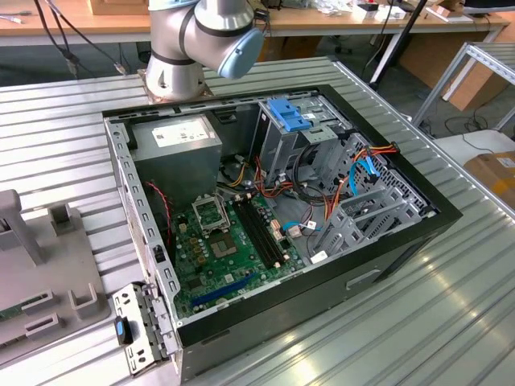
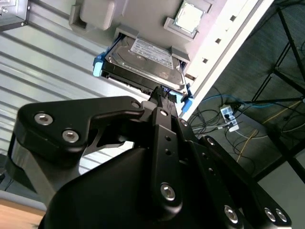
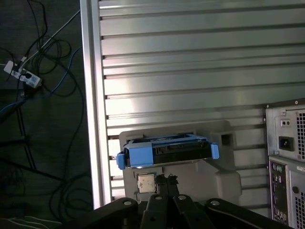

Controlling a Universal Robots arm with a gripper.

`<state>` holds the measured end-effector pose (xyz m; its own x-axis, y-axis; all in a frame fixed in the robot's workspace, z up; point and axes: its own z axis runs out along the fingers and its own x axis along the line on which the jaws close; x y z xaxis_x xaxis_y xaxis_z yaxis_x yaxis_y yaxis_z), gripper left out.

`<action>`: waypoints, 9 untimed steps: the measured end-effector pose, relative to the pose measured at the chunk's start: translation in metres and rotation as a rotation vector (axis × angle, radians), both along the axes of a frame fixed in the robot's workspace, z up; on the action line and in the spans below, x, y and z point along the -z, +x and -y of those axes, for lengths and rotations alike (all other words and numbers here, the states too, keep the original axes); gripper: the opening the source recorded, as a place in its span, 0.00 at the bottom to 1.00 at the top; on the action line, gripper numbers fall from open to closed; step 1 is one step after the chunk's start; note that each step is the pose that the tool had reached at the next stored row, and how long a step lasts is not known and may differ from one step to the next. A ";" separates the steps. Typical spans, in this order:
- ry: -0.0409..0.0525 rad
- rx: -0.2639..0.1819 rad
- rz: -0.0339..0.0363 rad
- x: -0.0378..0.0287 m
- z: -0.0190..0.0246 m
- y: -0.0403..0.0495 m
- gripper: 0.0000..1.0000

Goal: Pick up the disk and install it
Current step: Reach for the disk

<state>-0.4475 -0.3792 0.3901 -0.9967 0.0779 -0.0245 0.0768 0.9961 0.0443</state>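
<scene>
- Two wrist views show the gripper point(image 2: 161, 95) point(image 3: 167, 180) clenched, its tips drawn together with nothing between them.
- Disk point(image 2: 143, 59) point(image 3: 167, 150): stands on its edge in the slots of a grey holder point(image 2: 143, 19) point(image 3: 224, 176) on the ribbed metal table point(image 3: 190, 62). Blue side rails point(image 3: 140, 155) frame its dark body. It sits just ahead of the gripper tips and is not grasped.
- Small square chip point(image 2: 189, 16) point(image 3: 146, 182): seated in the same holder, beside the disk and near the gripper tips.
- Exterior view's left: a grey fixture point(image 1: 40, 265) with slots, then a loose metal bracket point(image 1: 141, 326) beside the case corner.
- Centre: the arm point(image 1: 193, 40) rises behind the open computer case point(image 1: 386, 265), whose motherboard point(image 1: 225, 249) is exposed.
- Exterior view's right, inside the case: a grey drive cage point(image 1: 290, 137) with a blue plastic top.
</scene>
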 end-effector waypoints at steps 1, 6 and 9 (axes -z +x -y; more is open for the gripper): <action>-0.0003 0.000 -0.0001 0.0001 -0.0001 -0.0006 0.11; -0.0041 0.000 0.0000 0.0008 -0.0038 -0.0077 0.11; -0.0047 0.000 0.0001 0.0012 -0.0068 -0.0098 0.11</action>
<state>-0.4573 -0.3723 0.3889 -0.9967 0.0778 -0.0250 0.0768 0.9963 0.0396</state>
